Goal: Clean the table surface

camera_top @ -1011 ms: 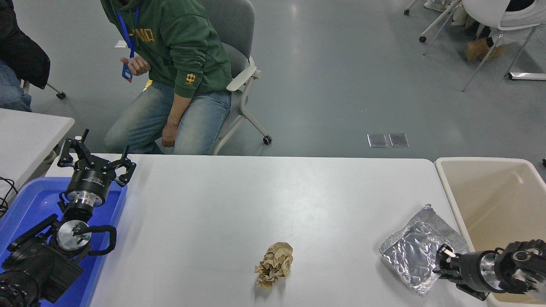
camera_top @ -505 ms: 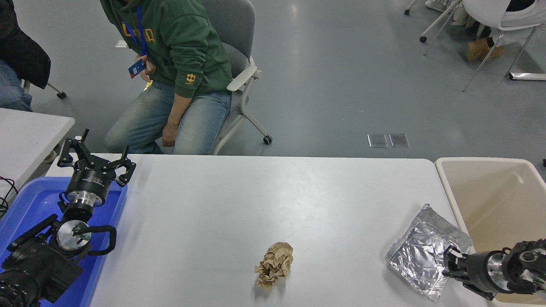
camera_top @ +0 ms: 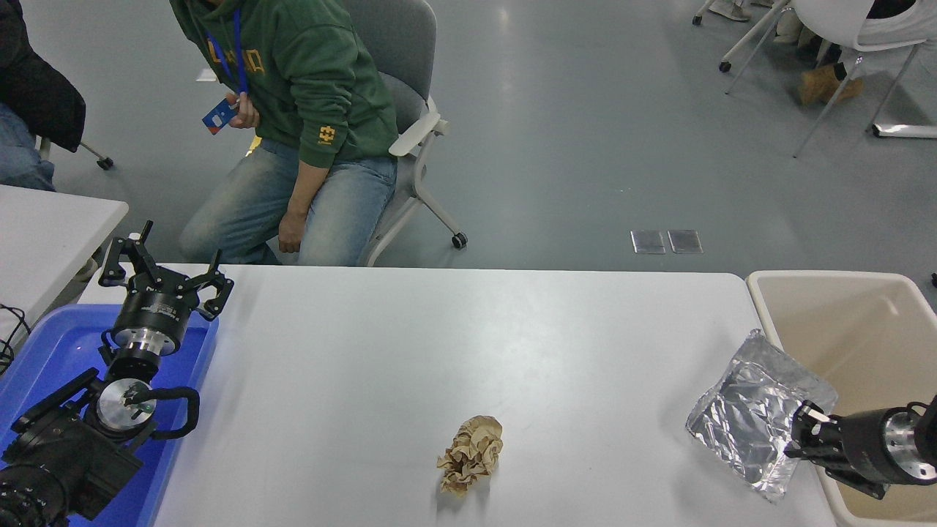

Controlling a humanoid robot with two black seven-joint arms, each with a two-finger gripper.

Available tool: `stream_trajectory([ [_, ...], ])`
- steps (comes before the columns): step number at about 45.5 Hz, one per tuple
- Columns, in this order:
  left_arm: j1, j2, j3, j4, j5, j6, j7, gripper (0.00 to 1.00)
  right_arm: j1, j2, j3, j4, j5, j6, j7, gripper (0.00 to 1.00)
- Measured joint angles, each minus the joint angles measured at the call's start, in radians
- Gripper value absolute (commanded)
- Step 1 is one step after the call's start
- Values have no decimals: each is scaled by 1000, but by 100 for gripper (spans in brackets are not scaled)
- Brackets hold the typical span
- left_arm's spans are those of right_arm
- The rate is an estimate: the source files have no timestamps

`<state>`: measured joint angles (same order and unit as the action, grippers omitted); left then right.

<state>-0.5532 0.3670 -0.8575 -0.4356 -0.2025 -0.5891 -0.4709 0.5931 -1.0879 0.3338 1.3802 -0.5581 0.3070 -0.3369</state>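
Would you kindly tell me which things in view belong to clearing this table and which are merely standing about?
Part of the job:
- wide white table surface
- crumpled silver foil sheet, gripped by the right gripper
- crumpled brown paper ball
- beige plastic bin at the table's right end

Just standing about:
- blue plastic tray under the parked left gripper
- smaller white table
- grey wheeled chair with a seated person

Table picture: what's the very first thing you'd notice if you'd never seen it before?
Probably the shiny foil sheet at the table's right edge, gripped by the right gripper beside a beige bin. Next, a crumpled brown paper ball near the front middle. The left gripper sits open over a blue tray.
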Motion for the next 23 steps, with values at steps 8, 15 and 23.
stream_trajectory([
  [8,0,0,0,0,0,0,0,100,1,-80,51,75,24,61,0,0],
  [15,0,0,0,0,0,0,0,100,2,-137,107,114,47,116,0,0],
  [23,0,0,0,0,0,0,0,100,2,-193,181,130,81,189,0,0],
])
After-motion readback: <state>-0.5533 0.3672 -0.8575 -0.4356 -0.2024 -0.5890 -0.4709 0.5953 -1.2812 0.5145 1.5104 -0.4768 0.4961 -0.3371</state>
